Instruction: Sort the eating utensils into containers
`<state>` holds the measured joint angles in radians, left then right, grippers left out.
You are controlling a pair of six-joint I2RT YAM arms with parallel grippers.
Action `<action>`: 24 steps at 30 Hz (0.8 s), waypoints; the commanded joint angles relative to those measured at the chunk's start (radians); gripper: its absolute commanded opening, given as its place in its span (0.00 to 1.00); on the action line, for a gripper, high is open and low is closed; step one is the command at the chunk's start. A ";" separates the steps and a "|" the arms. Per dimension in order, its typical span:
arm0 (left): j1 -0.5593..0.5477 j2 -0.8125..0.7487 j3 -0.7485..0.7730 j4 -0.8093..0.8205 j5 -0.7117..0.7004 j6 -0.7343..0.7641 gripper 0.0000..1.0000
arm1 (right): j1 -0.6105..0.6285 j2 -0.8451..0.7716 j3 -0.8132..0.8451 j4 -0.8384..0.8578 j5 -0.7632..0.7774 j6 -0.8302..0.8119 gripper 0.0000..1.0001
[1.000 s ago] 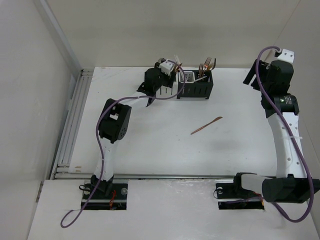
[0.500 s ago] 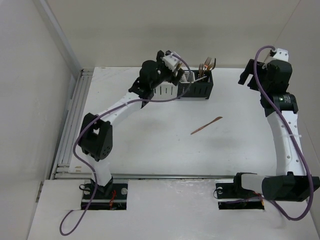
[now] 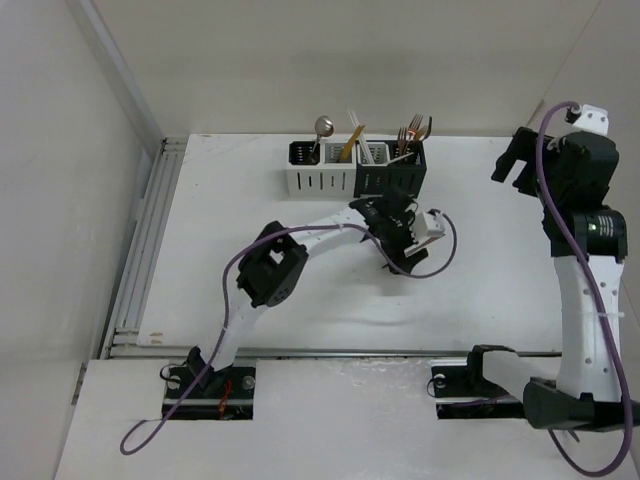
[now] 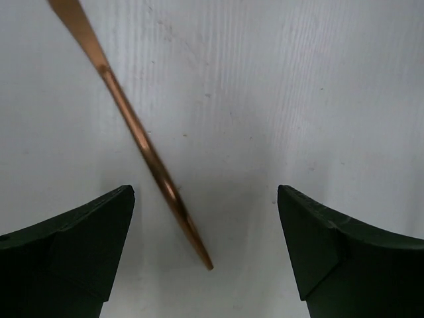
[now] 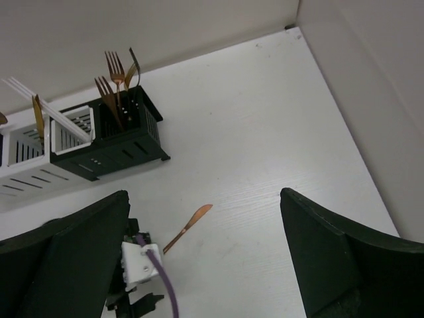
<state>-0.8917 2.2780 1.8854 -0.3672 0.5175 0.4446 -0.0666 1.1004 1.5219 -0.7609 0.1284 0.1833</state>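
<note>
The containers (image 3: pixel 355 178) stand in a row at the back of the table, two white on the left and two black on the right. They hold eating utensils: a spoon (image 3: pixel 323 125), a gold piece (image 3: pixel 347 146) and copper forks (image 3: pixel 414 131). One copper knife (image 5: pixel 187 228) lies loose on the table. My left gripper (image 3: pixel 398 250) hangs low over its handle end, hiding most of it in the top view. In the left wrist view the handle (image 4: pixel 139 142) runs between the open fingers, nearer the left one, touching neither. My right gripper (image 3: pixel 520 160) is raised at the far right, open and empty.
A side wall runs close along the table's right edge (image 5: pixel 344 126). A metal rail (image 3: pixel 150 240) borders the left edge. The left arm's purple cable (image 3: pixel 440 250) loops beside the gripper. White chopsticks (image 5: pixel 46 106) lean out of a black container.
The left arm swung from the containers down to the loose knife, and its jaws spread wider. The right gripper shifted slightly right and opened further.
</note>
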 commanded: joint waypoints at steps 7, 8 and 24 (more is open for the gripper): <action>-0.038 0.129 0.237 -0.136 -0.241 -0.110 0.89 | -0.009 -0.154 -0.020 -0.046 0.040 0.002 1.00; -0.038 0.143 0.238 -0.136 -0.255 -0.110 0.89 | -0.009 -0.172 -0.029 -0.046 0.040 0.002 1.00; -0.121 0.193 0.141 -0.107 -0.415 -0.009 0.45 | -0.009 -0.214 -0.040 -0.046 0.040 0.002 1.00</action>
<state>-0.9951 2.4439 2.0853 -0.4328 0.1455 0.4004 -0.0673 0.9077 1.4723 -0.8162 0.1577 0.1833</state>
